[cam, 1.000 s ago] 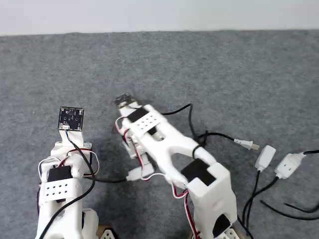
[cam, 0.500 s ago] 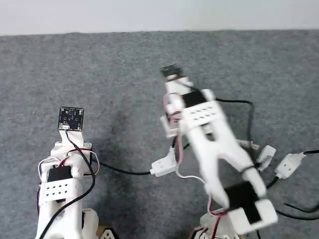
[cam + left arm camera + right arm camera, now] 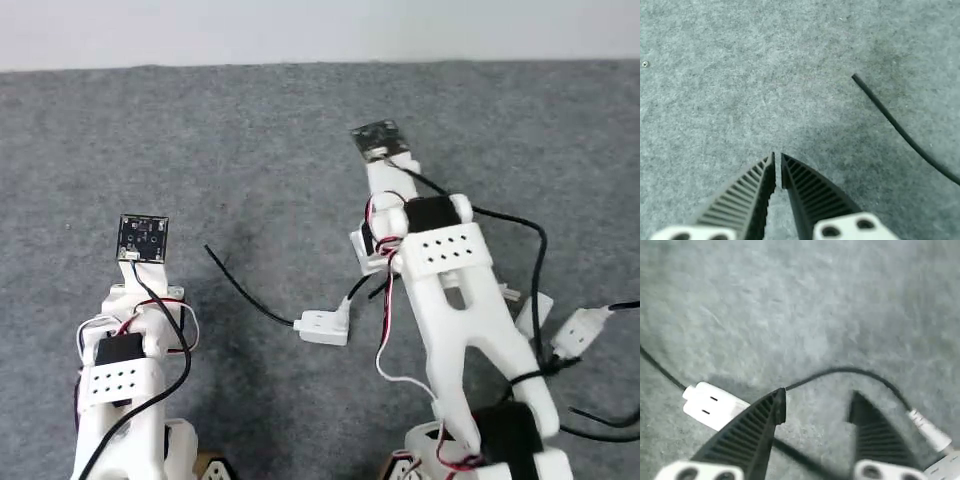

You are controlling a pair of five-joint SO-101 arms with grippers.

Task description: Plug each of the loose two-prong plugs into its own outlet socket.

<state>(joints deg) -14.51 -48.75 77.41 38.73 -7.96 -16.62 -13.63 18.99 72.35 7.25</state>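
A white outlet socket [image 3: 322,327] lies on the grey carpet between the two arms, and its black cable [image 3: 245,290] trails off to the left. In the right wrist view that socket [image 3: 710,405] sits just outside one finger of my open right gripper [image 3: 817,402]. Nothing is between the fingers. A black cord [image 3: 840,371] arcs past them to a white two-prong plug [image 3: 927,431]. My left gripper [image 3: 777,160] is shut and empty above bare carpet. The loose end of the black cable [image 3: 880,107] lies a little ahead of it and to one side.
Two more white sockets [image 3: 580,330] [image 3: 527,318] with black cords lie at the right edge, partly behind the right arm [image 3: 450,290]. The carpet reaches back to a pale wall [image 3: 320,30]. The left arm [image 3: 125,360] stands at the lower left.
The right arm has swung from the middle left over to the right and stretched farther back. The white socket slid right with it and now lies uncovered.
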